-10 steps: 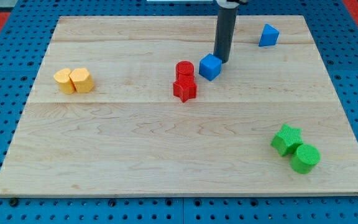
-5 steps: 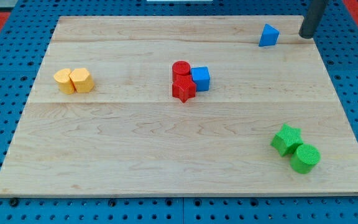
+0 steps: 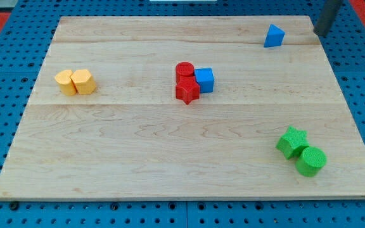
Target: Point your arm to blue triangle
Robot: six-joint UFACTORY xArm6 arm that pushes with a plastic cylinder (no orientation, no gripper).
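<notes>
The blue triangle (image 3: 273, 36) sits near the board's top right. My tip (image 3: 320, 33) is at the board's top right edge, to the right of the blue triangle and clear of it by a short gap. The rod rises out of the view's top. A blue cube (image 3: 204, 80) rests against a red cylinder (image 3: 184, 70) and a red star (image 3: 187, 91) near the board's middle.
Two yellow blocks (image 3: 75, 82) sit side by side at the left. A green star (image 3: 292, 141) and a green cylinder (image 3: 311, 161) sit together at the lower right. The wooden board (image 3: 170, 152) lies on a blue pegboard.
My tip moved from beside the blue cube to the top right edge, past the blue triangle. The blue cube slid left and down against the red blocks.
</notes>
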